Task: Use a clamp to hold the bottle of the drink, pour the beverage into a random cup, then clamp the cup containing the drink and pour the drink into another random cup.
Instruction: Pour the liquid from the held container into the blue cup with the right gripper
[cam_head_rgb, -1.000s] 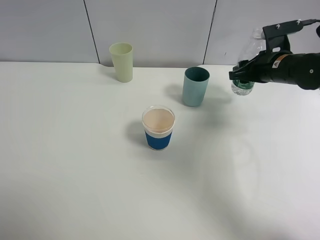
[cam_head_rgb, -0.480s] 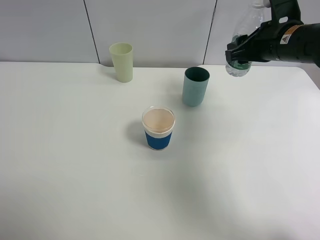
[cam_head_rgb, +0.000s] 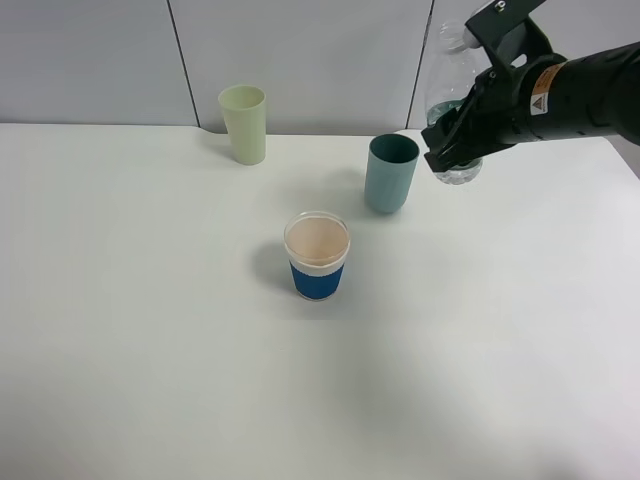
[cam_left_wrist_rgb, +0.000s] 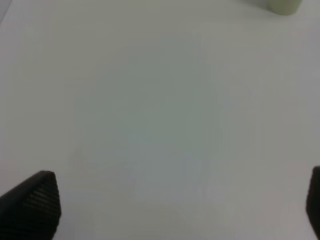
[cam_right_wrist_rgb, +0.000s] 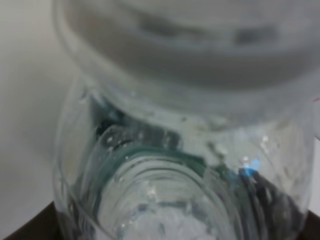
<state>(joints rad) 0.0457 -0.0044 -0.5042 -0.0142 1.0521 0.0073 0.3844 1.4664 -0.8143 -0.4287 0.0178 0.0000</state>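
Note:
A clear plastic bottle (cam_head_rgb: 447, 92) with a little liquid at its bottom hangs near upright above the table, just right of the teal cup (cam_head_rgb: 391, 172). My right gripper (cam_head_rgb: 462, 138) is shut on the bottle's lower part. In the right wrist view the bottle (cam_right_wrist_rgb: 180, 150) fills the picture. A pale green cup (cam_head_rgb: 244, 123) stands at the back left. A blue cup with a white rim (cam_head_rgb: 317, 255) stands in the middle, beige inside. My left gripper (cam_left_wrist_rgb: 172, 207) is open over bare table, with the pale green cup (cam_left_wrist_rgb: 285, 5) far ahead of it; the exterior view does not show it.
The white table (cam_head_rgb: 150, 350) meets a grey panelled wall (cam_head_rgb: 300, 50) just behind the cups. The table's right edge (cam_head_rgb: 622, 160) lies close under my right arm.
My right gripper has lifted the bottle off the table at the back right, then carried it left to just beside the teal cup. The cups have not moved.

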